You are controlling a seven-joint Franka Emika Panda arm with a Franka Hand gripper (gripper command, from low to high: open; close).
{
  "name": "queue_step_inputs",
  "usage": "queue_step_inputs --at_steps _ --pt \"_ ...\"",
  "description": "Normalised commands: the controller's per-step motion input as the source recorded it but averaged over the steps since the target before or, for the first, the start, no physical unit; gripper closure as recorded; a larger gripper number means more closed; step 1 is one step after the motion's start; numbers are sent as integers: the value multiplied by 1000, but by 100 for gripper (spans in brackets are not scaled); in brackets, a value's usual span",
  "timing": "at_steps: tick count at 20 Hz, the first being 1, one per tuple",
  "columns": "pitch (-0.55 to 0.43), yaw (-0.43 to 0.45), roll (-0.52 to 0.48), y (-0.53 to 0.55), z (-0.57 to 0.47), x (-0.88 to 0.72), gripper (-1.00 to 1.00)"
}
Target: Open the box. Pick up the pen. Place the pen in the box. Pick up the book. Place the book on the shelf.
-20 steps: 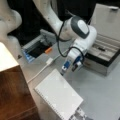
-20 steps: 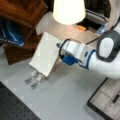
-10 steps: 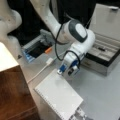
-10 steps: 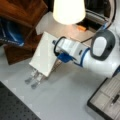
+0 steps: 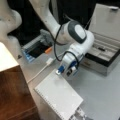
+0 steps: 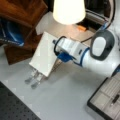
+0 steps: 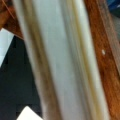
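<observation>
The book, a white spiral-bound notebook, stands tilted on the table. My gripper is open, with the fingertips at its edge. In the wrist view the book's pale edge runs lengthwise between the jaws, with brown wood behind it. The shelf is beside the book in both front views. The box stands open with its lid raised. The dark pen lies in its lining.
A white cable and a small orange object lie on the table beyond the book. A grey tray with a blue end sits near the shelf. A pale cream shape stands at a front view's top.
The arm has shifted a little toward the shelf and the wrist has turned slightly, while the book has stayed where it was. The gripper is still open.
</observation>
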Motion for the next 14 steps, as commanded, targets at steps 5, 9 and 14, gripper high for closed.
queue_step_inputs --at_steps 5,9,14 --pt "-191 197 -171 -102 -142 -18 100" --pt "-184 188 -180 -100 -153 -12 100" --pt "-182 177 -176 -65 -171 11 100"
